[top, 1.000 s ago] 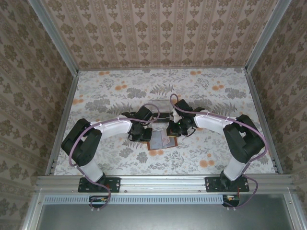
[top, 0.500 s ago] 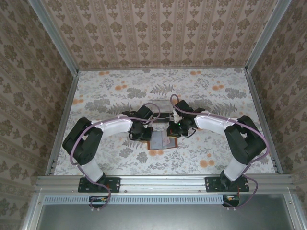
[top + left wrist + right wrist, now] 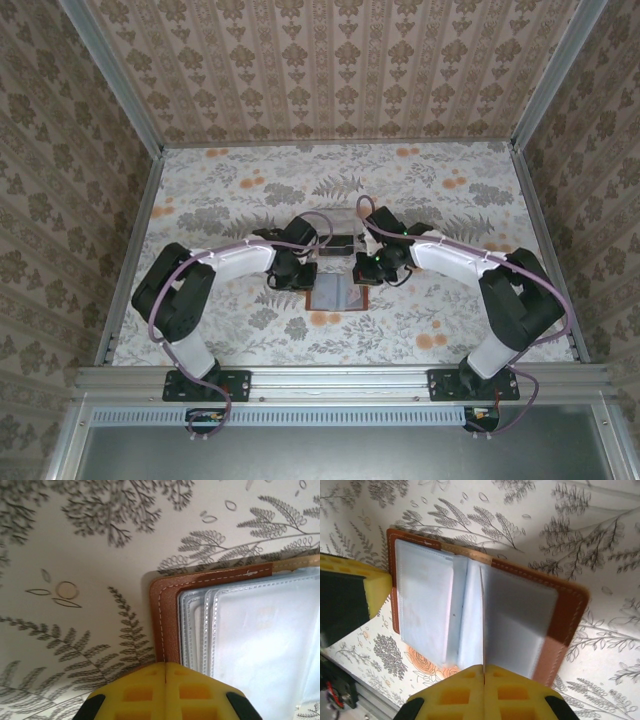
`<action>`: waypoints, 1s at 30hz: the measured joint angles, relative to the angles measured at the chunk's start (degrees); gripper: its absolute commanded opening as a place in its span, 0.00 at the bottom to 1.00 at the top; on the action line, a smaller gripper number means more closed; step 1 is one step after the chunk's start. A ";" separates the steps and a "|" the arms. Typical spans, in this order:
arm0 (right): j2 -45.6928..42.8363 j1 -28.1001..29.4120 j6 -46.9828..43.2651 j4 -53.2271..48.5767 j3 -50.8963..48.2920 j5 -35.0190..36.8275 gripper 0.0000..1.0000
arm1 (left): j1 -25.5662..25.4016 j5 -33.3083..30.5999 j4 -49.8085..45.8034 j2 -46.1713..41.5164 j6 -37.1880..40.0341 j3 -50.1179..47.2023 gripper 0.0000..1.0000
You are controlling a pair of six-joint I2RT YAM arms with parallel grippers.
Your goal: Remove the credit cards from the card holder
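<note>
The floral table (image 3: 200,200) is occupied near its middle by the open card holder (image 3: 337,294); a clear tray (image 3: 340,222) is set just beyond.

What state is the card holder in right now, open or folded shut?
Open. The card holder lies spread flat on the table, inside facing up, with its clear pocket sleeves exposed.

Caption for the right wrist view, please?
Right gripper, shut, at the edge of the open card holder on the floral table.
</note>
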 measured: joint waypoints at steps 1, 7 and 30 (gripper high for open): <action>-0.24 0.00 -1.44 -0.63 0.74 0.46 0.05 | 0.37 -0.35 0.11 -0.61 -0.04 -0.50 0.01; -1.03 0.00 -13.90 -4.96 7.30 2.93 0.05 | 1.38 -1.11 1.01 -5.20 -0.39 -3.52 0.01; 20.55 -0.98 -73.09 -26.71 44.33 11.26 0.00 | 4.09 -0.37 7.65 -13.00 -2.67 -10.32 0.04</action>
